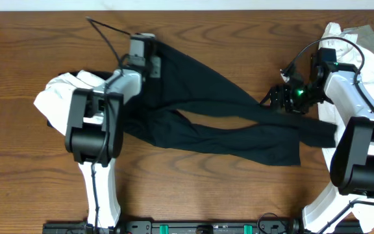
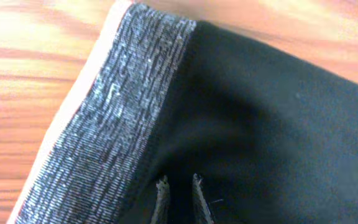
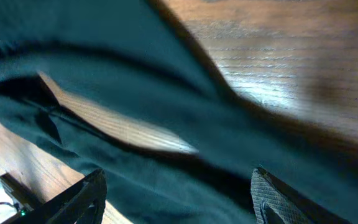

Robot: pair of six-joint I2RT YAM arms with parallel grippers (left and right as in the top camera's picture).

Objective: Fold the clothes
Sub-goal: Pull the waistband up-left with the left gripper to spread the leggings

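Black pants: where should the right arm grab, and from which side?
Probably the leg ends, coming from the right. The pants lie flat with both legs running rightward and ending side by side near the right gripper, which is open; the waistband is at the left gripper.

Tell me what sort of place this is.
Probably a robotics lab bench set up for laundry folding: two robot arms mounted at a wooden table, black trousers spread across it, white clothes piled at both ends.
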